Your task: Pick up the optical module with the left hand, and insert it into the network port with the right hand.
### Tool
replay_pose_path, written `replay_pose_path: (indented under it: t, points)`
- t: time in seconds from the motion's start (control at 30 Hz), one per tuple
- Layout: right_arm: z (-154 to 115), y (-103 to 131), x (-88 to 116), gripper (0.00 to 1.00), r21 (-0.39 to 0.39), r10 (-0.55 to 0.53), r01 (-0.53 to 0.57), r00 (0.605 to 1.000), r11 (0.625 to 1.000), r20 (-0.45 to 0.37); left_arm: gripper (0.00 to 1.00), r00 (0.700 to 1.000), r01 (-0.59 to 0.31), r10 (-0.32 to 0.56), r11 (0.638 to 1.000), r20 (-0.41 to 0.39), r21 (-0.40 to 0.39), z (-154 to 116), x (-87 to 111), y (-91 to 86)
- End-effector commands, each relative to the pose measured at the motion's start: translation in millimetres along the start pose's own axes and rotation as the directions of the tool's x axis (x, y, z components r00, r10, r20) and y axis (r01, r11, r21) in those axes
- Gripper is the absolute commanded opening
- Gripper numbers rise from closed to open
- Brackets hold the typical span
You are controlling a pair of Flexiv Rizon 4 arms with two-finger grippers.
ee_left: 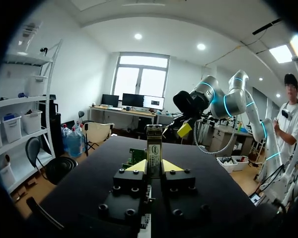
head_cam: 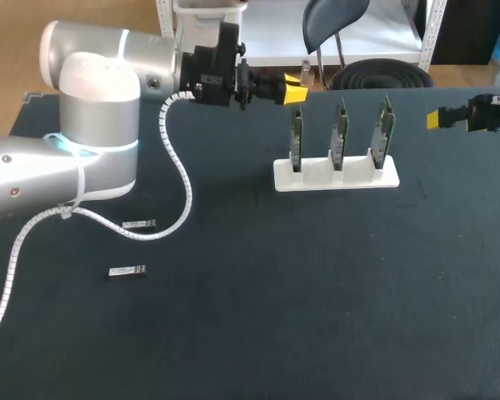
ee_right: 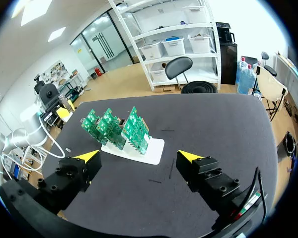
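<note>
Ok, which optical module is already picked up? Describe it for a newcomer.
Find the white stand with three green boards. Beyond its left end is the left end effector; the optical module stands clamped between its yellow tips, unlike the two modules lying flat on the table.

The dark surface point(head_cam: 317, 292) stands on a light wooden floor point(head_cam: 17, 50), which the head view shows at 10 o'clock. At 12 o'clock there is a white shelf rack point(head_cam: 275, 33), and a dark chair point(head_cam: 333, 17) at about 1 o'clock. The left wrist view shows white walls, a large bright window point(ee_left: 141, 74), round ceiling lamps point(ee_left: 137, 36) and a desk point(ee_left: 121, 110) with monitors.
</note>
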State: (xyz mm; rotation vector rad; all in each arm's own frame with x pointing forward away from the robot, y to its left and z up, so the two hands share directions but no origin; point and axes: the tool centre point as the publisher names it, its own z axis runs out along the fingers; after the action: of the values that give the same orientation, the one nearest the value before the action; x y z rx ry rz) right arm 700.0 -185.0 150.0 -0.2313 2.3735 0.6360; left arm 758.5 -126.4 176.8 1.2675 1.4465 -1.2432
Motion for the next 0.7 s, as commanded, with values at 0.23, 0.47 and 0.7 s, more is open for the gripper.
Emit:
replay_pose_path:
  t: [0.23, 0.47, 0.7]
  points:
    - [0.0, 0.0, 0.0, 1.00, 0.000, 0.000, 0.000, 1.000, 1.000, 0.000, 0.00, 1.000, 0.001, -0.001, 1.000, 0.007, -0.015, 1.1, 4.4, -4.6]
    - [0.0, 0.0, 0.0, 1.00, 0.000, 0.000, 0.000, 1.000, 1.000, 0.000, 0.00, 1.000, 0.003, -0.003, 1.000, 0.006, -0.020, 1.9, 4.9, -4.7]
    - [0.0, 0.0, 0.0, 1.00, 0.000, 0.000, 0.000, 1.000, 1.000, 0.000, 0.00, 1.000, 0.001, -0.001, 1.000, -0.003, -0.027, 2.9, 7.3, -4.3]
